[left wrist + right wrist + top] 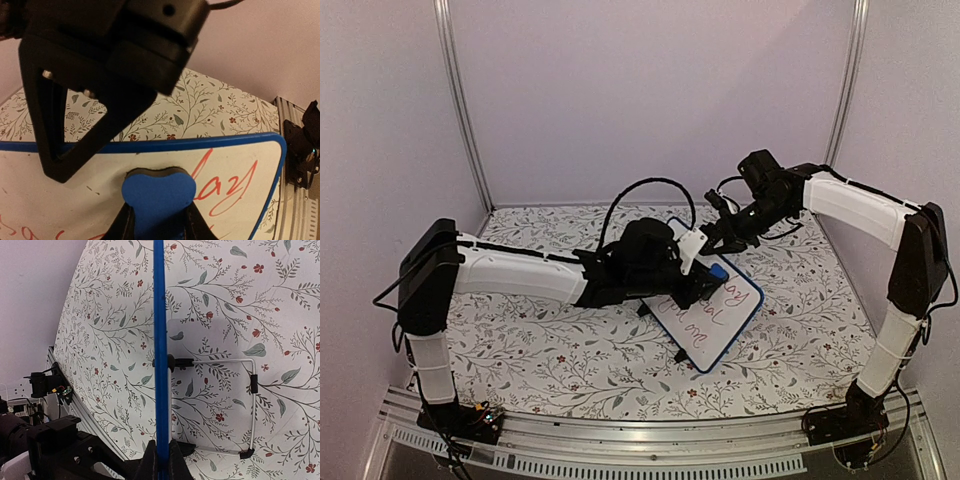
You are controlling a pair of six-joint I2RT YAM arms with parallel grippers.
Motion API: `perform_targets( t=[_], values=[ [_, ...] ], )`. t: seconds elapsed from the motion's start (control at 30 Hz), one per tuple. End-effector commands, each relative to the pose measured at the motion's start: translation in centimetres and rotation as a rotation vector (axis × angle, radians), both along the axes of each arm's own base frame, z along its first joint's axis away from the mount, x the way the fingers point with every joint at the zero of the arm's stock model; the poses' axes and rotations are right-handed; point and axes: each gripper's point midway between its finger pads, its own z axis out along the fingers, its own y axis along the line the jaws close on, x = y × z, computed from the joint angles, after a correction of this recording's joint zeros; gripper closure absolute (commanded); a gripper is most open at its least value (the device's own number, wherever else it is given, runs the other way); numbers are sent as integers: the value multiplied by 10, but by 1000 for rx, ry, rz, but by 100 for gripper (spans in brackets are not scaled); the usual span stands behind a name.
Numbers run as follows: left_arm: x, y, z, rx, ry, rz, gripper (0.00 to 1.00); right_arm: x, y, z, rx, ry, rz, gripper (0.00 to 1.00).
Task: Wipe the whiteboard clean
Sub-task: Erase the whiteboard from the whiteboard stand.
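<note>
The whiteboard [715, 320], white with a dark blue frame and red handwriting, stands tilted at the table's middle. My left gripper [705, 278] is shut on a blue eraser block [717, 271] and presses it on the board's upper part. In the left wrist view the eraser [159, 196] rests on the board [240, 165] just left of the red writing [225, 187]. My right gripper [710, 235] is shut on the board's top edge. In the right wrist view the blue frame [160, 340] runs edge-on between my fingers [161, 460], with the wire stand [252, 390] behind.
The table has a floral cloth [550, 350]. Metal posts [460, 100] stand at the back corners, and an aluminium rail [620, 440] runs along the near edge. The right arm's base [302, 150] shows past the board's corner in the left wrist view.
</note>
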Motion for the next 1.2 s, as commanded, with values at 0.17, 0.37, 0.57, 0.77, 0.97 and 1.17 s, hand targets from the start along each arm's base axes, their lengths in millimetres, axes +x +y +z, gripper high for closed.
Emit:
perform_targets(
  t=[0.17, 0.37, 0.57, 0.77, 0.97, 1.17],
  values=[
    [13, -5, 2, 3, -21, 13, 100, -5, 4, 9, 16, -26, -8, 100],
    [2, 14, -25, 54, 28, 28, 100, -6, 3, 9, 10, -31, -12, 100],
    [-3, 31, -50, 100, 54, 54, 100, -6, 5, 8, 10, -33, -10, 100],
    [1, 22, -34, 70, 28, 44, 100, -6, 6, 12, 14, -42, -12, 100],
    [6, 3, -15, 33, 2, 19, 100, -9, 8, 9, 14, -33, -13, 100],
    [9, -9, 3, 9, -28, 0, 100, -8, 9, 10, 15, -39, -14, 100]
  ],
)
